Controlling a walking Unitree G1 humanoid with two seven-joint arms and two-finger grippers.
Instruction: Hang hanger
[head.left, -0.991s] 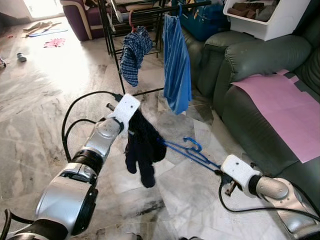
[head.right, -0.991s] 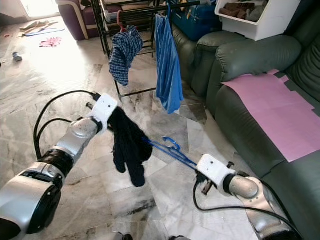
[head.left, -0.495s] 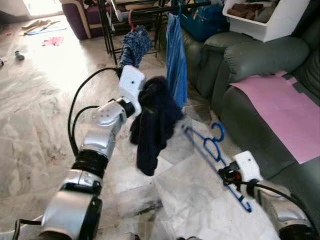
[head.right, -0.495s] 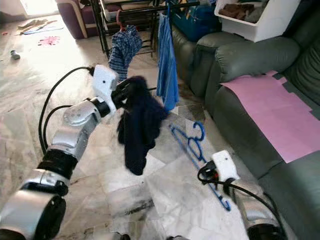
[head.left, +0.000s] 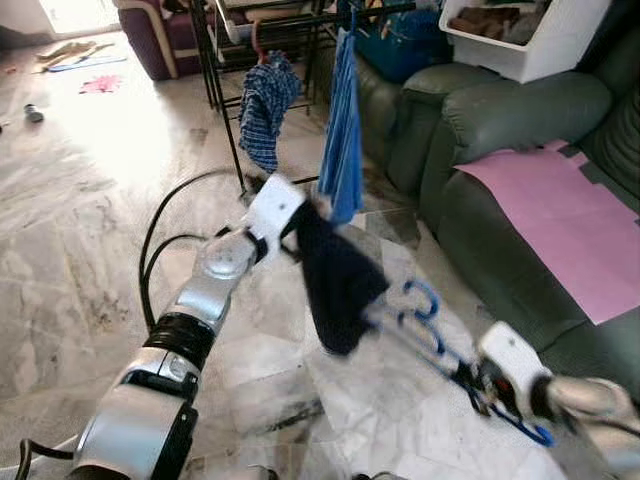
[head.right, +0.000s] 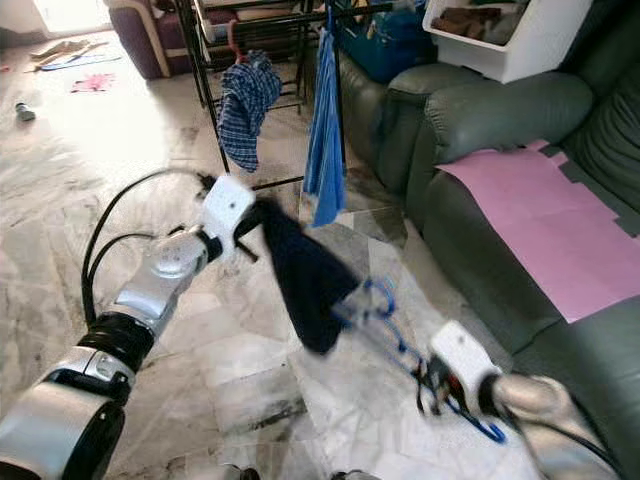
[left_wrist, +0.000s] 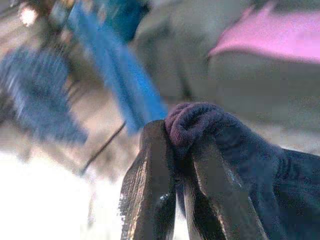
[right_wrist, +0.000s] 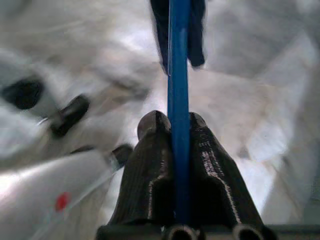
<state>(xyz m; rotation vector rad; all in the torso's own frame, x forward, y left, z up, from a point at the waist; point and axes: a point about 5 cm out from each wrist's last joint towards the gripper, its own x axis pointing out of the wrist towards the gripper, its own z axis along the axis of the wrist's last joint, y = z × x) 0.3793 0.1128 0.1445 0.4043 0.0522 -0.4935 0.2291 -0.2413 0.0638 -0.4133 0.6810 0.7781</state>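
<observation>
A dark navy garment (head.left: 340, 280) hangs over the marble floor, slanting toward the right, with my left gripper (head.left: 298, 212) shut on its upper edge. The left wrist view shows the two black fingers (left_wrist: 152, 165) pinching a fold of the navy cloth (left_wrist: 200, 122). A blue plastic hanger (head.left: 418, 318) reaches from my right gripper (head.left: 470, 378) up to the garment's lower end, hook upward. In the right wrist view the right gripper (right_wrist: 177, 122) is shut on the hanger's blue bar (right_wrist: 178, 60). Whether the hanger is inside the garment I cannot tell, as motion blurs it.
A black drying rack (head.left: 225, 110) stands ahead with a plaid cloth (head.left: 265, 105) and a blue cloth (head.left: 343, 140) hanging on it. A dark green sofa (head.left: 500, 120) with a pink sheet (head.left: 560, 220) and a white bin (head.left: 520, 30) runs along the right.
My left arm swung the navy garment to the right, onto the hanger's end. The right gripper moved right and tilted the hanger flatter.
</observation>
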